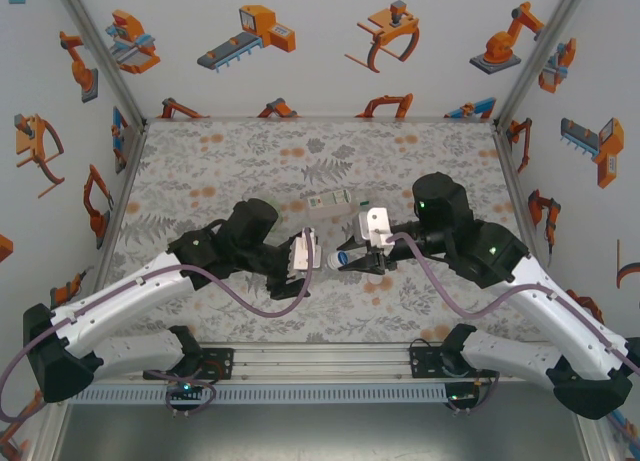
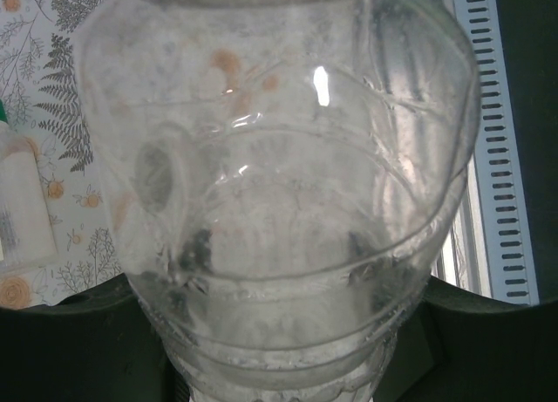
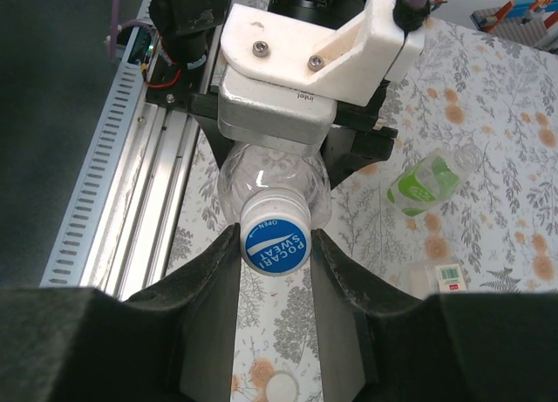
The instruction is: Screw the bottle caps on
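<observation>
Bottle cap (image 3: 275,238) in right hand (image 3: 275,255), bottle (image 3: 423,184) nearby

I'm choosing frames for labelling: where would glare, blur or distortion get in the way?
Left wrist: the clear bottle is so close it looks soft, carries a glare spot and warps the floral table seen through it. Right wrist: the blue-topped cap is sharp, its lettering readable, while the dark fingers beside it lose detail. Top external: evenly lit, only soft shadows on the table.
</observation>
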{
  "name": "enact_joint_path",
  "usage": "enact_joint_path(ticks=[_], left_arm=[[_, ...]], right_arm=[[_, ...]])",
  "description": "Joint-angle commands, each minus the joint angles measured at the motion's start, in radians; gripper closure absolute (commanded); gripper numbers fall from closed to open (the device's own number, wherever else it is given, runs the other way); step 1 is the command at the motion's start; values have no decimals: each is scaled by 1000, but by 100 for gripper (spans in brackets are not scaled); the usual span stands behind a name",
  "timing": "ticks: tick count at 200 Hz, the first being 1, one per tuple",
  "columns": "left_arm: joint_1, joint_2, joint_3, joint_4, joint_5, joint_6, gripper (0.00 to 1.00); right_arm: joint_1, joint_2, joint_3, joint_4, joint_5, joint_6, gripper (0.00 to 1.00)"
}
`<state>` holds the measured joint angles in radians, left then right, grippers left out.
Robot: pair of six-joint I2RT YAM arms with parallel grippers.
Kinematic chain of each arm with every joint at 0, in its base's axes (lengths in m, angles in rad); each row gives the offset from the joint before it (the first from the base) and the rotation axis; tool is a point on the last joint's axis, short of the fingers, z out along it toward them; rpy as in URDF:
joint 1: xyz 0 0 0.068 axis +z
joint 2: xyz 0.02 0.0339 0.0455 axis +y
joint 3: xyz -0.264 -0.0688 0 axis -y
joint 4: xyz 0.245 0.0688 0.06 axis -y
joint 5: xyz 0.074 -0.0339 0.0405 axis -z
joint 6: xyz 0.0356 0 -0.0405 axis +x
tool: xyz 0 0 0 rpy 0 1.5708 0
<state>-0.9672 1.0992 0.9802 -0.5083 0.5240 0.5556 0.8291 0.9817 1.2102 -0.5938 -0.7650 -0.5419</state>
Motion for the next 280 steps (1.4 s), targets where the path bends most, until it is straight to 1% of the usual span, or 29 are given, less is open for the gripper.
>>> enact_joint_path(ticks=[1,17,34,44,59,76,92,104,126,149,161,180,221,236,243,256,260,270,280], left_arm=[[-2,4,12,37,6,6,100],[-2,2,-11,91,-29,-3,100],[-2,8,-32,151,-76,-16,100],[-2,18,-37,174,-101,-22,100],[-2,35,-36,202,-140,-33,100],[-2,51,-41,231,-168,-38,100],[-2,58,-55,270,-185,-42,100],[-2,60,-67,299,-195,-46,100],[-2,61,-81,346,-214,-51,100],[-2,63,-89,376,-232,-56,100],[-2,60,-89,378,-241,-56,100],[-2,52,-93,378,-250,-57,100],[-2,24,-106,363,-256,-51,100],[-2,22,-106,353,-263,-47,100],[-2,22,-106,349,-265,-47,100],[-2,19,-106,344,-263,-47,100],[-2,18,-106,343,-261,-47,100],[-3,16,-105,334,-251,-47,100],[-2,12,-103,323,-235,-45,100]], right_arm=[[11,6,-2,34,7,99,76],[11,5,-16,73,56,234,82],[11,-3,-44,125,100,402,95],[11,-10,-63,159,125,510,100],[11,-31,-99,219,205,697,100],[11,-58,-137,249,363,917,100],[11,-73,-147,206,535,1141,100],[11,-70,-142,136,616,1280,100],[11,-53,-129,15,685,1479,100],[11,-40,-137,-64,721,1705,100],[11,-34,-144,-72,710,1794,100],[11,-23,-144,-65,702,1836,100],[11,-11,-134,-55,739,1813,100],[11,-12,-121,-16,736,1694,100],[11,-12,-107,-9,736,1635,90],[11,-16,-71,-6,733,1503,64],[11,-19,-61,-6,731,1463,58],[11,-27,-41,1,726,1377,50],[11,-39,-30,28,700,1282,46]])
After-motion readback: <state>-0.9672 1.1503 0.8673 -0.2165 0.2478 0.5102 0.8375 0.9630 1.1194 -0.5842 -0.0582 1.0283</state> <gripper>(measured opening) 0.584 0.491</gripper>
